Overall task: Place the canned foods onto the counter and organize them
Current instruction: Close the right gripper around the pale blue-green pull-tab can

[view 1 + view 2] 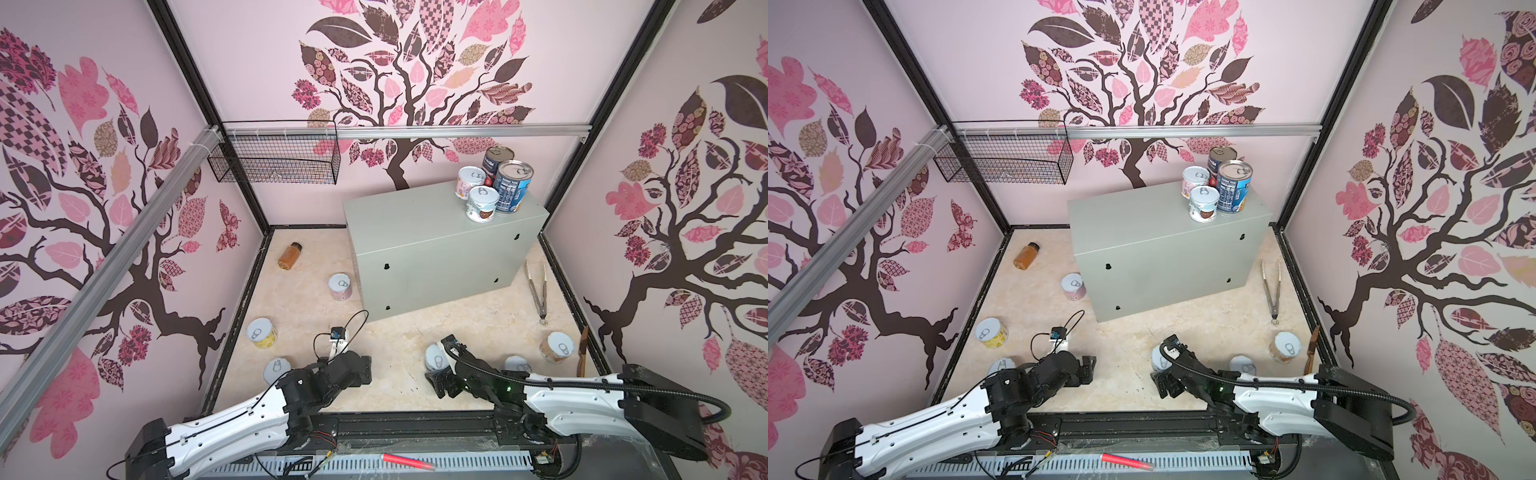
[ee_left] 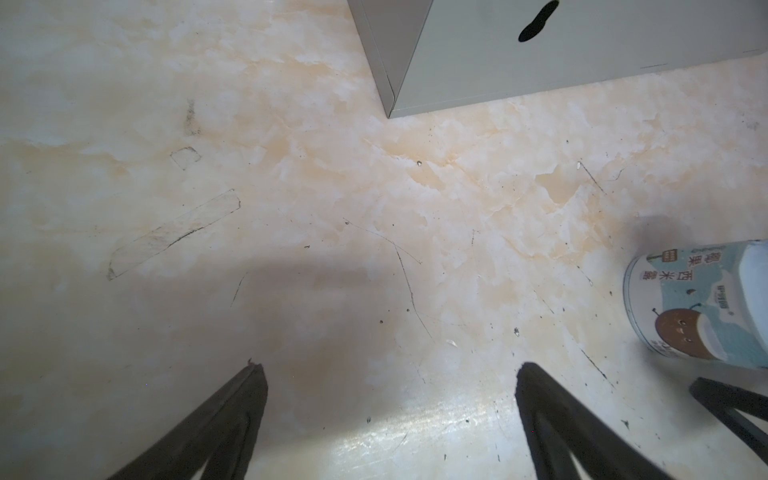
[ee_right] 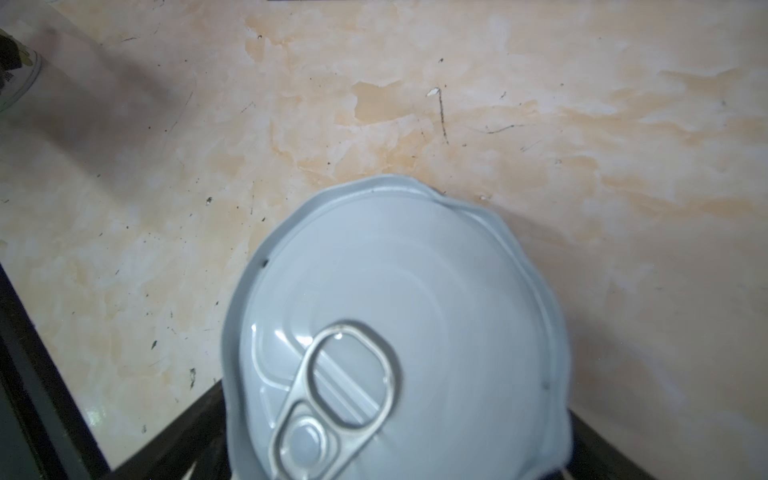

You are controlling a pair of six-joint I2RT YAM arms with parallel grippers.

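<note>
Four cans were seen on the far right corner of the counter, the contents of the wire basket were indistinct, the left gripper was spread wide over the floor, and a white-lidded can was straddled by the right gripper, whose jaws were wide open.

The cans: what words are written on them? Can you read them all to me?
"椰果西米露": on the pale blue can, seen in the left wrist view.
Tall blue can on the grey box: rows of small white print, too blurred to read.
Tall red can behind it: a word on the label, too blurred to read.
The other cans: labels too small to read.
</note>
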